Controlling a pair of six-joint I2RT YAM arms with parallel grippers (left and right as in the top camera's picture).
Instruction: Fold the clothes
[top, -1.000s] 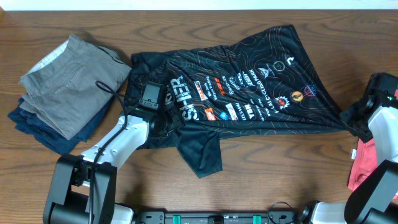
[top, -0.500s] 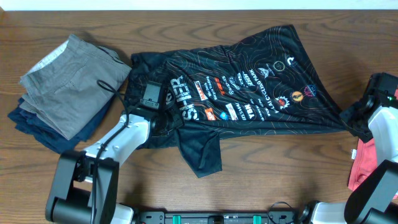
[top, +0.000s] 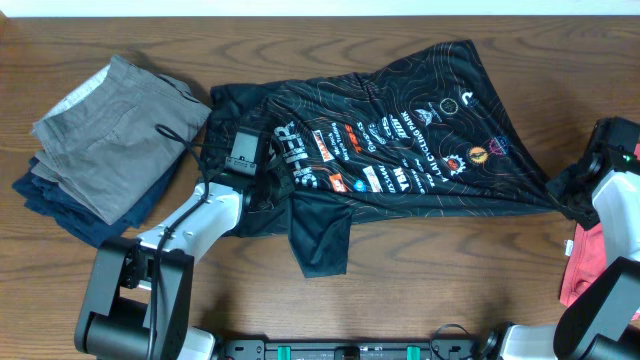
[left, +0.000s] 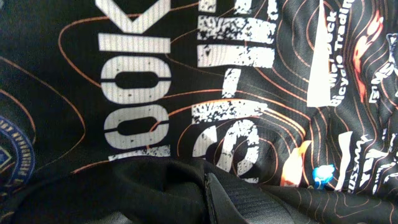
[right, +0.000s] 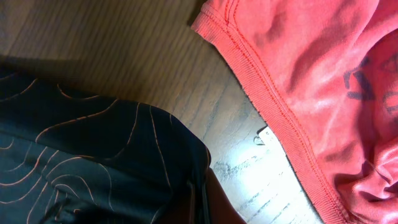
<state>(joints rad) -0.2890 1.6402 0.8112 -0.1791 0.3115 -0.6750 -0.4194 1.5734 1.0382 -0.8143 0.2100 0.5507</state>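
Brown wood-grain desk (top: 450, 270) carries everything. Nearest the robot's side, one sleeve (top: 322, 240) of the jersey (top: 400, 140) sticks out toward the front edge as a loose flap, lying flat on the wood.

Just beyond the sleeve, at the jersey's near left part, the left gripper (top: 268, 186) is down on the cloth beside the big white lettering. Its jaws are closed. The left wrist view shows a ridge of black cloth bunched up right at them, so they pinch the jersey.

At the jersey's right corner, the right gripper (top: 560, 192) has its jaws closed on the tip of the cloth, which is drawn out to a point there. The right wrist view shows the patterned black cloth running in between them. Right of that corner, with bare wood between it and the jersey, a red shirt (right: 323, 93) lies at the desk's right edge.

The jersey lies spread across the middle of the desk, slanting from its near left to its far right. It is black with fine orange-white contour lines, and its white and orange logos face up. It is wrinkled around the left gripper and smoother toward its far corner.

Just beside the jersey's left edge, folded trousers (top: 110, 145) sit in a stack, grey over navy. Whether they touch the jersey I cannot tell.
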